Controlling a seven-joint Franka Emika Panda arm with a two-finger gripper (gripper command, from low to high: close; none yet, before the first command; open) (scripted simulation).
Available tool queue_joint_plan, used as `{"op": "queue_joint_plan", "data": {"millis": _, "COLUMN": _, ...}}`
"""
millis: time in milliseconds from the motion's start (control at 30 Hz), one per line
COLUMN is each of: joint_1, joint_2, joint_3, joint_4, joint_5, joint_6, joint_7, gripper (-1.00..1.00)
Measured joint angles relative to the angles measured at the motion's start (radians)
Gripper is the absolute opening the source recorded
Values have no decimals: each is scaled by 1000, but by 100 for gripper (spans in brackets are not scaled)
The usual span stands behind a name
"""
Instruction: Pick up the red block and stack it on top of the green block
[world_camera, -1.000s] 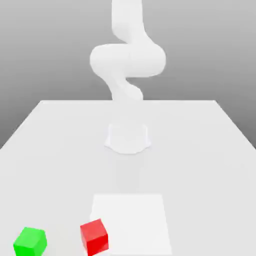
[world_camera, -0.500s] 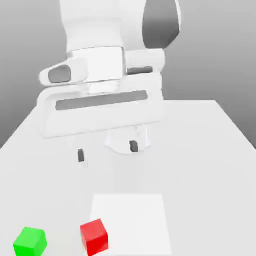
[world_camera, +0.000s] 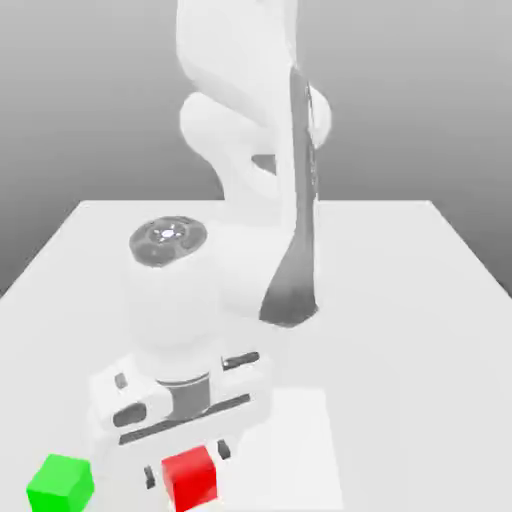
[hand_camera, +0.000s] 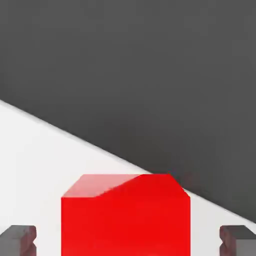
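Red block (world_camera: 189, 478) sits on the white table (world_camera: 400, 300) near its front edge, w/ the gripper (world_camera: 186, 464) lowered around it, fingers (hand_camera: 19, 239) spread either side & not touching. Green block (world_camera: 60, 483) rests apart, toward the exterior view's left.

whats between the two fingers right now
The red cube-shaped block sits between the two dark fingers, with a gap of white table on each side, as the hand view shows. The exterior view shows the fingers flanking the block too.
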Motion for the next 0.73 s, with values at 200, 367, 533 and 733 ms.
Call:
{"op": "queue_joint_plan", "data": {"millis": 200, "joint_1": 7, "joint_2": -25, "joint_3": -10, "joint_4": -4, "joint_5": -15, "joint_6": -21, "joint_7": 11, "gripper": -100}}
{"op": "queue_joint_plan", "data": {"millis": 367, "joint_1": 12, "joint_2": -152, "joint_3": -87, "joint_4": 8, "joint_5": -77, "joint_6": -162, "joint_7": 87, "gripper": -100}}
{"op": "queue_joint_plan", "data": {"millis": 533, "joint_1": -94, "joint_2": -99, "joint_3": -182, "joint_4": 137, "joint_5": -20, "joint_6": -251, "joint_7": 155, "gripper": -100}}
{"op": "queue_joint_plan", "data": {"millis": 733, "joint_1": -135, "joint_2": -1, "joint_3": -147, "joint_4": 156, "joint_5": 46, "joint_6": -178, "joint_7": 118, "gripper": 100}}
